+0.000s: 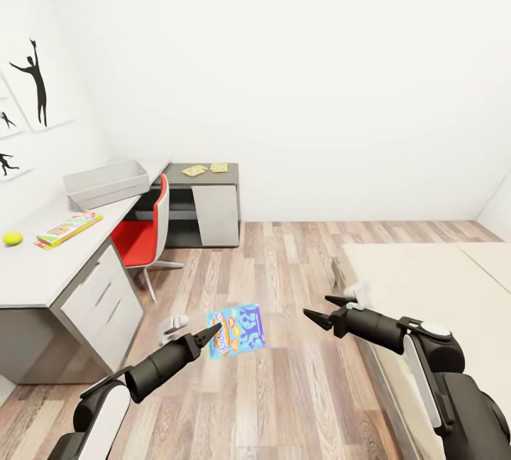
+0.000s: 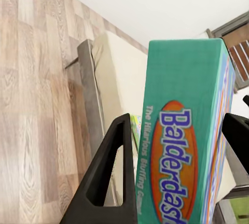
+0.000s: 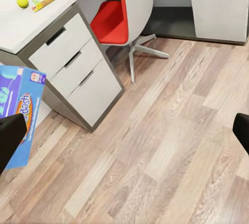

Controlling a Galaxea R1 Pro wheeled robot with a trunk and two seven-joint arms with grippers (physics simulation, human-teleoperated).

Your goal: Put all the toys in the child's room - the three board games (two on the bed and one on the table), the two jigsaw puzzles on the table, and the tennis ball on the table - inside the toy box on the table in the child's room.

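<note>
**Blue game box in a thin pinch, with the toy box well ahead**

Your left claw (image 1: 213, 336) is clamped on the blue board game (image 1: 236, 329), holding it by one narrow edge in the air over the wood floor (image 1: 298, 389). In the left wrist view the teal spine reads "Balderdash" and stands upright between the two fingers (image 2: 111, 177), most of the box reaching out past the tips. That overhang is the risk: a quick swing of the arm or a jolt from the base could twist the box in the grip, or slide it out onto the floor.

The table (image 1: 42, 268) lies ahead and to the left of the claw, and the toy box (image 1: 106, 185) sits far along it, beyond the illustrated board game (image 1: 69, 228) and the tennis ball (image 1: 13, 238). The red chair (image 1: 145, 229) stands between you and that end (watch the held box's free corner as you pass).

Your right claw (image 1: 328, 311) hangs spread and empty beside the bed (image 1: 426, 282).
</note>
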